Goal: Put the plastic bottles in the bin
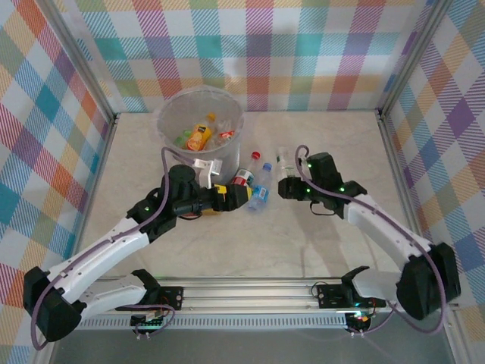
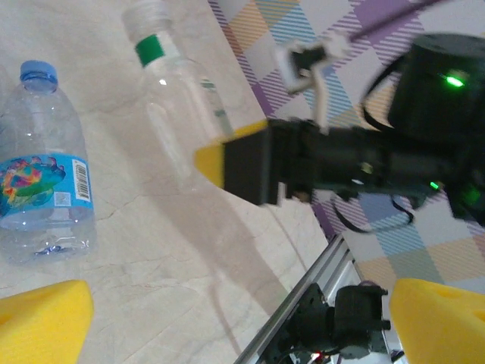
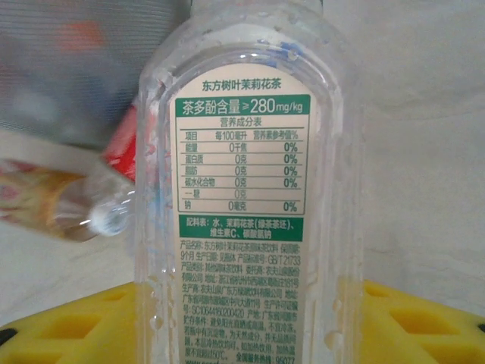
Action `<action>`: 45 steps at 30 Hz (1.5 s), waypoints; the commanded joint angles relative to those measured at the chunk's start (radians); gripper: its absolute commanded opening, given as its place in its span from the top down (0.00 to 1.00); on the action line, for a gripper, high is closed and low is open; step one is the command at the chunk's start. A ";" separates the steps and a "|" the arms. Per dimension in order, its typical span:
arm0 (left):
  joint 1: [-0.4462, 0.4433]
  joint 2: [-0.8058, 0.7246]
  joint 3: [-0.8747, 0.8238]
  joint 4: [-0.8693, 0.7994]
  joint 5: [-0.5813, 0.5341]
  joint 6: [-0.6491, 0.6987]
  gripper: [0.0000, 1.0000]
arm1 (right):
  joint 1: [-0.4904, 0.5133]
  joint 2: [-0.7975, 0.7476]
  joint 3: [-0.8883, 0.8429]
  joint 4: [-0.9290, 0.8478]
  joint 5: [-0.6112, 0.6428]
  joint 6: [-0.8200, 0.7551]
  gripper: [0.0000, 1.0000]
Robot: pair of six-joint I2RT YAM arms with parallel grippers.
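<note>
Right jaws were opening at the green-label bottle point(image 3: 241, 189), centre frame, likely for carrying to the bin point(image 1: 163, 125). Left jaws stood wide apart, free.

Clear glossy plastic bottle point(image 3: 242, 152), hand pads point(image 3: 68, 326) probably foam, matt tabletop point(image 1: 227, 250)

White arms point(image 1: 106, 250), black joints point(image 1: 182, 186), purple cables point(image 1: 164, 161), yellow hand pads point(image 2: 45, 318)

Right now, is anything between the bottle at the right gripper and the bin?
Yes: between the green-labelled bottle and the bin sit a red-capped bottle and a blue-capped bottle, with the open left gripper beside them.
</note>
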 commanded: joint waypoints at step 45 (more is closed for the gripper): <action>-0.025 0.058 0.033 0.367 0.067 -0.199 0.48 | 0.013 -0.299 -0.201 0.299 -0.910 0.231 0.37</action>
